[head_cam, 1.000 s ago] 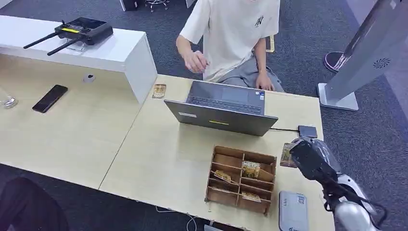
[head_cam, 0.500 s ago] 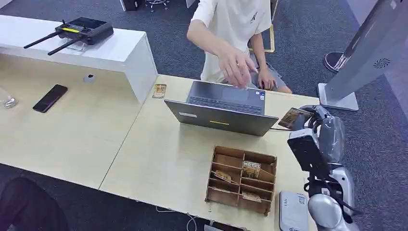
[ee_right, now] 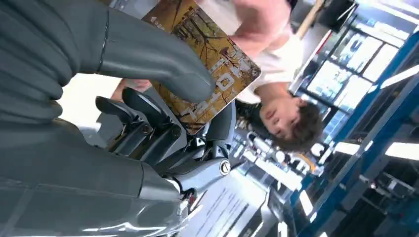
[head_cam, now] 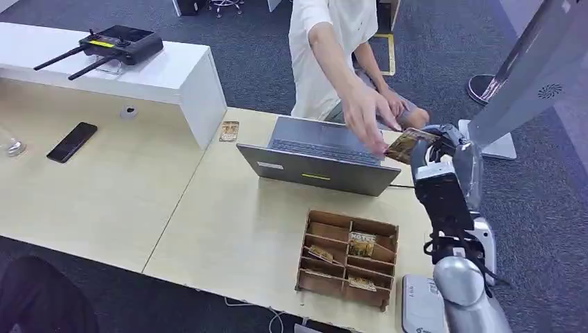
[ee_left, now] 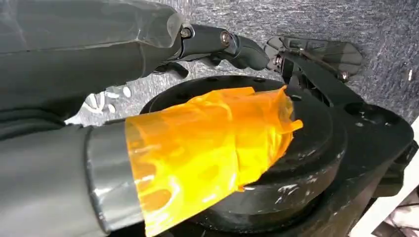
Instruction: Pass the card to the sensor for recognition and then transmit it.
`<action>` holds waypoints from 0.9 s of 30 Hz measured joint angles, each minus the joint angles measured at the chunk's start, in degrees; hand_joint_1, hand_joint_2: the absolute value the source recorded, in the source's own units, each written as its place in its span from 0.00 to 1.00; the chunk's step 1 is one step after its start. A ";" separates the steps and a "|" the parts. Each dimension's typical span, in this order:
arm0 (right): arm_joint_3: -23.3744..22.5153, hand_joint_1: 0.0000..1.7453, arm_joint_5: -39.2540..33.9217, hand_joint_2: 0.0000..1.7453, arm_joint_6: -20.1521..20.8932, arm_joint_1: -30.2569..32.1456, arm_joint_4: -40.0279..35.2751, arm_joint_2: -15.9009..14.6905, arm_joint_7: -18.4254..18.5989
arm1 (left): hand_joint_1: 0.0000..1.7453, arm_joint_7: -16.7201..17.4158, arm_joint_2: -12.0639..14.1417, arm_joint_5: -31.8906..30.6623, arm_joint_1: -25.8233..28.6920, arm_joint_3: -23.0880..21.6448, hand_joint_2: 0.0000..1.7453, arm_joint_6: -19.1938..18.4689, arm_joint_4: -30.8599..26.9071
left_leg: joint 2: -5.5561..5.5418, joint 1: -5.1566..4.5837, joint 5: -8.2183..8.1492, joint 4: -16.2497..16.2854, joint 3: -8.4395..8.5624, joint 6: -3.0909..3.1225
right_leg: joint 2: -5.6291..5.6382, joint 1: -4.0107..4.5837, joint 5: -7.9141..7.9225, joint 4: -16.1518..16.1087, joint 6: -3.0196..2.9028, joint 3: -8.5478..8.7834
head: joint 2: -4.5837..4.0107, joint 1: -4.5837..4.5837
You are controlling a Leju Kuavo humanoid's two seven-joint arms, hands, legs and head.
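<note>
While the right hand [head_cam: 444, 149] pinches the card [head_cam: 405, 144] between thumb and fingers, it holds it raised over the far right of the table [head_cam: 229, 229], just right of the laptop [head_cam: 322, 156]. Wrist view confirms it: thumb pressed flat on the printed face of the card [ee_right: 207, 69], fingers behind it. A person's hand [head_cam: 367, 114] reaches in from the far side, its fingertips at the card's free left edge; touching or just short of it, cannot tell.

Left hand [ee_left: 217, 44]: fingers look curled, nothing seen in them, but whether they are fully closed I cannot tell.

Handling, my read: card is thin, stiff, light, glossy. It will slide out of a loose pinch and can pivot around a single contact point. Best hold is near one short edge, pads flat on both faces, leaving the other end free for the taker. That is roughly how it sits now.

Near the robot on the table: wooden tray [head_cam: 347, 260] with more cards in its compartments, a grey reader [head_cam: 421, 305] at the near right edge.
</note>
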 joint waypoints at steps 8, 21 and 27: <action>1.99 1.00 -1.64 1.00 1.09 -6.64 8.53 3.88 -0.11 | 0.00 -0.20 0.46 -2.07 -0.14 -0.15 0.00 0.15 0.00 | -0.03 0.00 0.00 0.00 -0.02 0.00 | -0.02 0.00 0.00 0.01 0.00 0.00 | 0.00 0.00; 7.98 0.00 -1.51 1.00 4.72 -9.03 14.70 7.23 -0.09 | 0.00 0.07 0.79 -3.63 -0.13 -0.15 0.00 -0.57 0.00 | -0.04 -0.01 0.00 0.00 -0.04 0.00 | -0.02 0.00 -0.01 0.01 0.00 -0.04 | 0.00 0.02; 9.86 0.00 -1.66 1.00 5.29 -8.76 14.75 7.23 0.02 | 0.00 0.15 0.83 -3.91 -0.13 -0.15 0.00 -0.88 0.00 | -0.03 -0.01 0.00 0.00 -0.03 0.00 | -0.02 -0.01 -0.01 0.00 0.00 -0.04 | 0.00 0.00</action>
